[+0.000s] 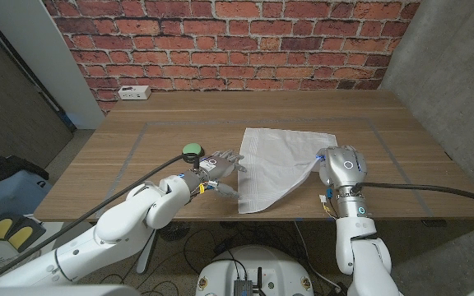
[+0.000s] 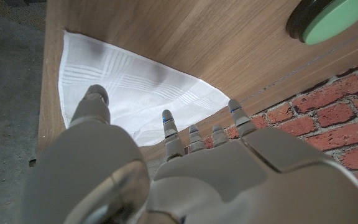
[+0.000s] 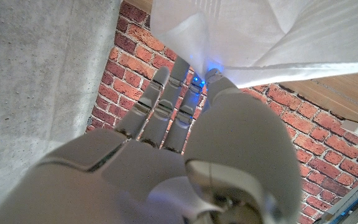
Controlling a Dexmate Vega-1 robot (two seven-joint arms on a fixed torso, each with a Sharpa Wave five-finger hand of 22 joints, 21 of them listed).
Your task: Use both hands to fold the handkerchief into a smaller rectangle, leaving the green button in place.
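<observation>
Here the handkerchief (image 1: pixel 280 164) is laid roughly square to the table, its left edge running front to back. One edge is held raised by the right robot hand (image 1: pixel 340 164); the left robot hand (image 1: pixel 216 167) is spread, holding nothing.

Even, soft light over the brown wooden tabletop (image 1: pixel 179 115), no harsh glare up in the head view, and the picture stays sharp to the brick wall. Left wrist view: faint grey shadows fall on the white woven handkerchief (image 2: pixel 123 93), the grey hand (image 2: pixel 166 180) up close goes blurry. Right wrist view: blue glow at the fingers (image 3: pixel 194 78), cloth bright, nearly washed out
</observation>
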